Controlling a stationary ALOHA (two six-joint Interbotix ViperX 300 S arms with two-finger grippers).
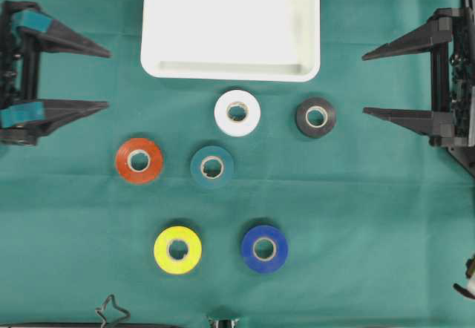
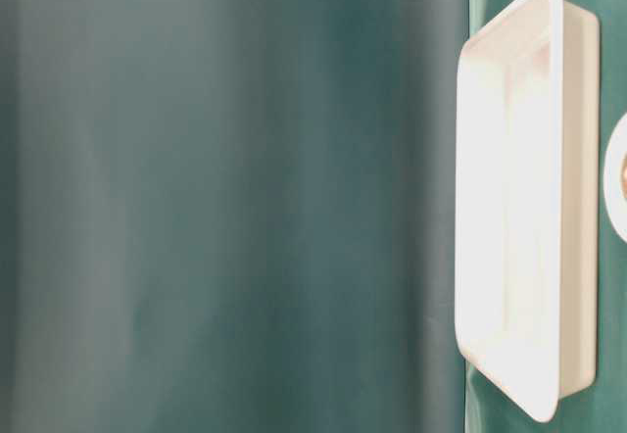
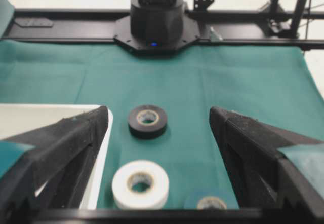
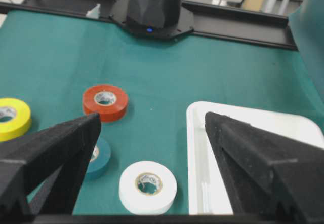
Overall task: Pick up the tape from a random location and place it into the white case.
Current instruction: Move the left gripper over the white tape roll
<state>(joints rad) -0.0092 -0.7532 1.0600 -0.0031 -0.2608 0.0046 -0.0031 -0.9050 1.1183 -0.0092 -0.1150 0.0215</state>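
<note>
Several tape rolls lie flat on the green cloth: white [image 1: 237, 112], black [image 1: 315, 116], orange [image 1: 139, 160], teal [image 1: 212, 167], yellow [image 1: 177, 250] and blue [image 1: 264, 248]. The white case [image 1: 230, 70] stands at the back centre with nothing in it. My left gripper [image 1: 109, 79] hangs open at the left edge, far from every roll. My right gripper [image 1: 364, 84] is open at the right edge, the black roll nearest it. Between the left jaws I see the black roll [image 3: 147, 121] and the white roll [image 3: 140, 183]. Between the right jaws the white roll [image 4: 148, 187] lies beside the case [image 4: 195, 158].
The table-level view shows the case's rim [image 2: 578, 198] on edge and mostly blurred green cloth. A black arm base [image 3: 154, 19] stands across the table in the left wrist view, and another [image 4: 152, 6] in the right. A small wire clip [image 1: 111, 313] sits at the front edge.
</note>
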